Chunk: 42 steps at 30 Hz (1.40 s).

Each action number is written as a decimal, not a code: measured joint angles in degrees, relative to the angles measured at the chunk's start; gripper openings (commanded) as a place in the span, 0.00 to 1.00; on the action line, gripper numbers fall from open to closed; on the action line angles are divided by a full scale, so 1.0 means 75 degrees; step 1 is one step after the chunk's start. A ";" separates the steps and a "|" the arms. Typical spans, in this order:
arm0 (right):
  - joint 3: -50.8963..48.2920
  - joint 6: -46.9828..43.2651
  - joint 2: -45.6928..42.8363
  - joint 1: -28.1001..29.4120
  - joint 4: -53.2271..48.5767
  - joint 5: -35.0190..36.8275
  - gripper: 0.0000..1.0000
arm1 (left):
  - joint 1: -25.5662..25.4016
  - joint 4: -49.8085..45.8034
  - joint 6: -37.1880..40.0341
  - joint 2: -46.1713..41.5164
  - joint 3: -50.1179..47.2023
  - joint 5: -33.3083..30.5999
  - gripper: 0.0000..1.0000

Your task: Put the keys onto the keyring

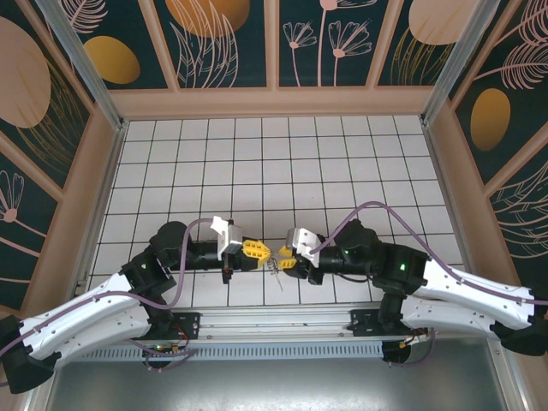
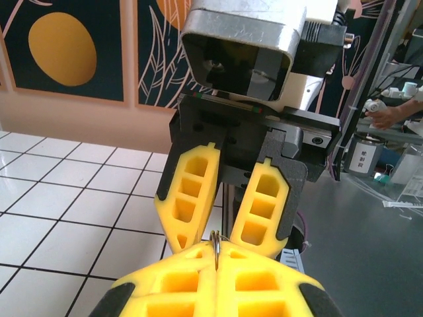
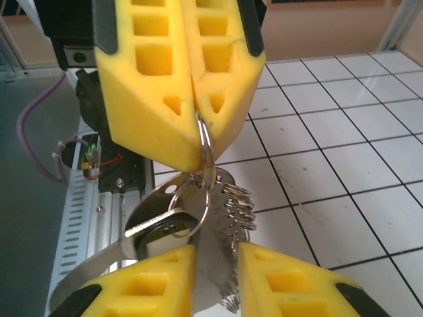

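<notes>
Your left fingers are pinched shut on the keyring, held above the counter, with the keys bunched just beneath. Your right fingers are open beside the keys.

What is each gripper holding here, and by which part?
The left gripper pinches the thin round metal keyring by its rim, silver keys hanging below; the right gripper holds nothing.
</notes>
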 measured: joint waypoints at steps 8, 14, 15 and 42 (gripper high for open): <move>-0.0009 0.0073 -0.0393 0.0000 0.0393 -0.0052 0.28 | 0.0000 0.0163 -0.0064 -0.0122 -0.0026 0.0111 0.00; -0.0009 0.0388 -0.0446 0.0000 0.0411 -0.0105 0.37 | 0.0000 0.0286 -0.0064 -0.0175 -0.0041 0.0181 0.00; -0.0006 0.0408 -0.0449 0.0000 0.0411 -0.0140 0.37 | 0.0000 0.0289 -0.0064 -0.0175 -0.0041 0.0187 0.00; 0.0417 0.0740 0.0289 -0.0210 0.0388 -0.0868 0.10 | 0.0000 0.0239 -0.0050 -0.0254 -0.0096 0.0256 0.00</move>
